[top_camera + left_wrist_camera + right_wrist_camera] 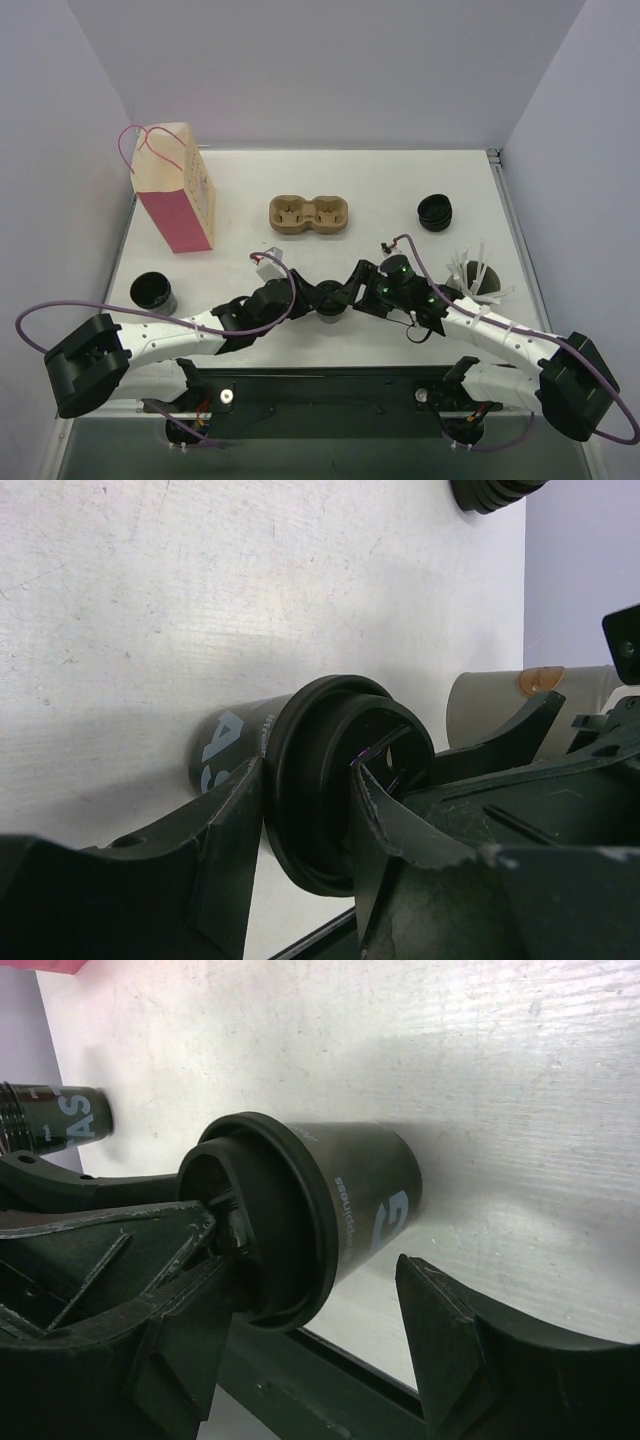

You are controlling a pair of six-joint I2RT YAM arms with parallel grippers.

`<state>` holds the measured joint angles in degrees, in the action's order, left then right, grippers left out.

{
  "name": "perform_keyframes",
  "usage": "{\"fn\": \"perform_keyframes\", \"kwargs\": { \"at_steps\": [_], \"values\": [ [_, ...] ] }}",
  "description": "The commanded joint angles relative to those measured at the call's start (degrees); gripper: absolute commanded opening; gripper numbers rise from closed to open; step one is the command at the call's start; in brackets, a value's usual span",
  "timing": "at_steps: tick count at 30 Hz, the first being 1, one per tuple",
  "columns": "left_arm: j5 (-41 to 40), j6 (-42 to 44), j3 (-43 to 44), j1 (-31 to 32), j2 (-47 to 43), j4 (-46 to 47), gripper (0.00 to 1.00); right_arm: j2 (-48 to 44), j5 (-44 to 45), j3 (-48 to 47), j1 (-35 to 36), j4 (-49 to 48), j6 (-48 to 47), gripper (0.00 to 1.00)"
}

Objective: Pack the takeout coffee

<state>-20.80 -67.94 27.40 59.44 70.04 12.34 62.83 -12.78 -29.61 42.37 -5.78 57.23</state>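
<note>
a white surface (360, 190) is lying under soft, even light, its top showing faint scuffs and streaks in the wrist views. plain pale lavender walls (320, 70) are closing it in at the back and on both sides. a thin metal rail (503, 200) is running along its right edge.

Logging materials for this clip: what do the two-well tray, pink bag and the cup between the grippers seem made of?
Tray: likely moulded pulp, matte brown, soft rounded edges. Pink bag: probably paper, flat folded panels, cord handle. Cup: matte dark wall with print, perhaps coated paper; its lid looks like smooth moulded plastic.
</note>
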Motion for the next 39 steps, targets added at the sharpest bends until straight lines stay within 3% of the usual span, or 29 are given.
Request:
{"fn": "perform_keyframes", "kwargs": {
  "at_steps": [1,5,11,25,32,39],
  "values": [
    [1.7,0.4,-2.9,1.6,3.2,-16.7,0.43,3.0,3.7,0.2,1.7,-4.0,1.8,0.63],
    [1.9,-0.2,-2.7,2.1,3.2,-16.4,0.43,5.3,3.5,-0.3,1.8,-4.5,0.1,0.44],
    [2.9,6.0,0.6,0.3,-1.4,-19.9,0.48,7.5,1.4,-2.2,0.9,-0.8,-7.3,0.34],
    [16.5,22.1,9.6,-11.4,-5.9,-27.5,0.60,18.4,-8.7,-14.1,-2.3,5.5,-24.4,0.30],
    [30.9,26.3,4.6,-18.7,-7.3,-16.3,0.61,22.2,-15.6,-18.9,-4.3,8.7,-33.5,0.30],
    [35.0,28.0,2.7,-21.9,-6.1,-13.1,0.61,26.2,-21.8,-22.2,-6.1,10.0,-39.6,0.29]
  ]
}}
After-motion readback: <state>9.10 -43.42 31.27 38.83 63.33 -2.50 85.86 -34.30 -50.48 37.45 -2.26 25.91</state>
